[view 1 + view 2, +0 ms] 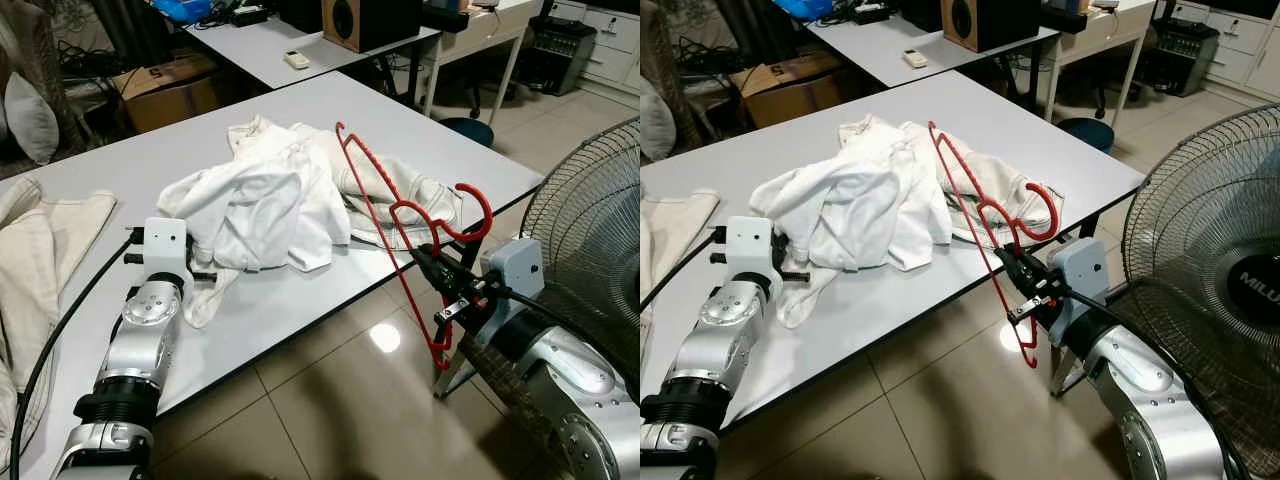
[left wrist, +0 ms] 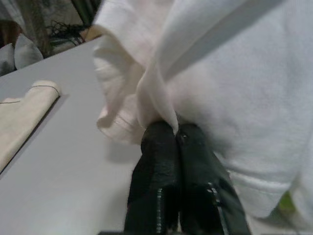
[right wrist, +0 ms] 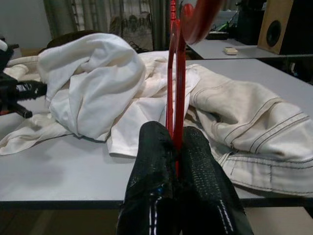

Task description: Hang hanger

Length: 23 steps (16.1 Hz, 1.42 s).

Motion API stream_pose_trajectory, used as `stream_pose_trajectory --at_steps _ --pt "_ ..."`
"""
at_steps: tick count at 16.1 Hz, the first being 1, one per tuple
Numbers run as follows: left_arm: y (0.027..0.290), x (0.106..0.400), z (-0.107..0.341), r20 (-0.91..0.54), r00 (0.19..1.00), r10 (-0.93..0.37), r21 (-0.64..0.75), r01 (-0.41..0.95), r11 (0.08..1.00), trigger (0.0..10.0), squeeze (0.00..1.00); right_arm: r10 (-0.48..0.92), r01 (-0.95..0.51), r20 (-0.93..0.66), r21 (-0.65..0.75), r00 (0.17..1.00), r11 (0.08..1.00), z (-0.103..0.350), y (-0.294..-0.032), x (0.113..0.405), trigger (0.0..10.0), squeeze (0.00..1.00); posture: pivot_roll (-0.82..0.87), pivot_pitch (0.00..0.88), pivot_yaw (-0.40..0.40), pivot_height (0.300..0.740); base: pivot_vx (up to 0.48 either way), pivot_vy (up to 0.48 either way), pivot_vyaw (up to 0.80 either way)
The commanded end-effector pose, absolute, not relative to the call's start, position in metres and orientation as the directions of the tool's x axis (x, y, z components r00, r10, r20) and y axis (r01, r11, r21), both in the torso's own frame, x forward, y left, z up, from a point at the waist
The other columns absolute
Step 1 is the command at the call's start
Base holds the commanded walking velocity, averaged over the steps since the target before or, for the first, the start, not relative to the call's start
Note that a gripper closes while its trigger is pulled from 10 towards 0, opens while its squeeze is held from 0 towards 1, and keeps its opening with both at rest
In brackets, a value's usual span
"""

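Red hanger (image 1: pixel 385 205) sits pinched in your right fingers (image 1: pixel 447 275), left fingers (image 2: pixel 168 142) pinching the shirt (image 1: pixel 265 200); slide it in slowly.

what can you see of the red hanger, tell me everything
The red hanger looks like thin plastic, with a curved hook, a notched shoulder and a long straight bar. It is tilted up on edge across the table's near edge, hook toward the fan, its lower corner hanging over the floor. The right tool is shut on its frame near the hook. Its upper end leans over the white garment.
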<state>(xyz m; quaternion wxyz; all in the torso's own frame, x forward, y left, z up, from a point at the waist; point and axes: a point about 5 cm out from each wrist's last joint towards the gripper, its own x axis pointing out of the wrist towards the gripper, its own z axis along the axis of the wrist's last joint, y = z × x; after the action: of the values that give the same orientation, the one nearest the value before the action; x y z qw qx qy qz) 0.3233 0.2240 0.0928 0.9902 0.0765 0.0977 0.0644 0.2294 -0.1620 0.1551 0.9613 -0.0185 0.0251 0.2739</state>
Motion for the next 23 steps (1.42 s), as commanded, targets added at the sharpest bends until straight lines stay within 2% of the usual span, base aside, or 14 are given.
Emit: stream_pose_trajectory --at_steps 1,3,7,8,10,12,13,14,15,18,20,21,22,23 --pt "0.227 0.323 0.101 -0.132 0.978 0.162 0.129 -0.146 0.981 0.0 0.00 0.536 -0.537 -0.033 -0.016 0.844 0.844 0.158 -0.161 0.230 10.0 0.00 -0.26 0.000 0.118 0.740 0.000 0.000 0.00" --pt "0.231 0.319 0.114 -0.043 0.988 0.148 0.078 -0.144 0.986 0.0 0.00 0.543 -0.543 -0.005 0.009 0.840 0.840 0.160 -0.158 0.230 10.0 0.00 -0.24 0.000 0.113 0.740 0.000 0.000 0.00" --pt "0.230 0.316 0.167 0.210 0.977 0.031 -0.105 -0.009 0.994 0.0 0.00 0.525 -0.525 0.014 0.033 0.851 0.851 0.161 -0.156 0.234 10.0 0.00 -0.22 0.000 0.108 0.740 0.000 0.000 0.00" --pt "0.220 0.322 0.192 0.278 0.959 -0.051 -0.152 0.096 0.984 0.0 0.00 0.508 -0.508 0.012 0.031 0.861 0.861 0.161 -0.157 0.235 10.0 0.00 -0.22 0.000 0.120 0.740 0.000 0.000 0.00" --pt "0.220 0.341 0.235 0.382 0.923 -0.034 -0.253 0.140 0.957 0.0 0.00 0.516 -0.517 0.039 0.012 0.856 0.856 0.168 -0.153 0.240 10.0 0.00 -0.21 0.000 0.121 0.740 0.000 0.000 0.00" --pt "0.229 0.356 0.289 0.510 0.860 0.000 -0.302 0.178 0.937 0.0 0.00 0.511 -0.513 0.084 0.006 0.855 0.858 0.180 -0.152 0.247 10.0 0.00 -0.22 0.000 0.134 0.740 0.000 0.000 0.00" --pt "0.230 0.355 0.348 0.660 0.751 -0.008 -0.287 0.263 0.921 0.0 0.00 0.492 -0.496 0.122 0.004 0.862 0.868 0.187 -0.155 0.250 10.0 0.00 -0.22 0.000 0.146 0.740 0.000 0.000 0.00" --pt "0.222 0.347 0.379 0.739 0.673 -0.033 -0.278 0.349 0.895 0.0 0.00 0.473 -0.477 0.128 0.006 0.872 0.879 0.186 -0.158 0.249 10.0 0.00 -0.23 0.000 0.155 0.740 0.000 0.000 0.00" --pt "0.214 0.347 0.379 0.728 0.681 -0.077 -0.233 0.352 0.907 0.0 0.00 0.463 -0.466 0.112 0.001 0.879 0.885 0.181 -0.159 0.247 10.0 0.00 -0.23 0.000 0.162 0.740 0.000 0.000 0.00" --pt "0.203 0.365 0.340 0.561 0.816 -0.140 -0.113 0.243 0.964 0.0 0.00 0.463 -0.466 0.083 0.007 0.882 0.885 0.175 -0.153 0.240 10.0 0.00 -0.23 0.000 0.168 0.740 0.000 0.000 0.00" --pt "0.197 0.377 0.310 0.373 0.910 -0.181 -0.067 0.221 0.973 0.0 0.00 0.462 -0.463 0.069 0.010 0.884 0.886 0.173 -0.152 0.240 10.0 0.00 -0.23 0.000 0.168 0.740 0.000 0.000 0.00" --pt "0.193 0.383 0.284 0.222 0.951 -0.214 0.026 0.213 0.977 0.0 0.00 0.463 -0.464 0.049 0.001 0.885 0.886 0.170 -0.151 0.241 10.0 0.00 -0.23 0.000 0.168 0.740 0.000 0.000 0.00" --pt "0.196 0.381 0.307 0.333 0.915 -0.229 -0.004 0.244 0.970 0.0 0.00 0.479 -0.478 0.044 -0.031 0.877 0.878 0.171 -0.149 0.243 10.0 0.00 -0.23 0.000 0.172 0.740 0.000 0.000 0.00" --pt "0.199 0.376 0.333 0.465 0.859 -0.214 -0.111 0.296 0.949 0.0 0.00 0.479 -0.478 0.056 -0.032 0.876 0.878 0.173 -0.149 0.243 10.0 0.00 -0.23 0.000 0.173 0.740 0.000 0.000 0.00"
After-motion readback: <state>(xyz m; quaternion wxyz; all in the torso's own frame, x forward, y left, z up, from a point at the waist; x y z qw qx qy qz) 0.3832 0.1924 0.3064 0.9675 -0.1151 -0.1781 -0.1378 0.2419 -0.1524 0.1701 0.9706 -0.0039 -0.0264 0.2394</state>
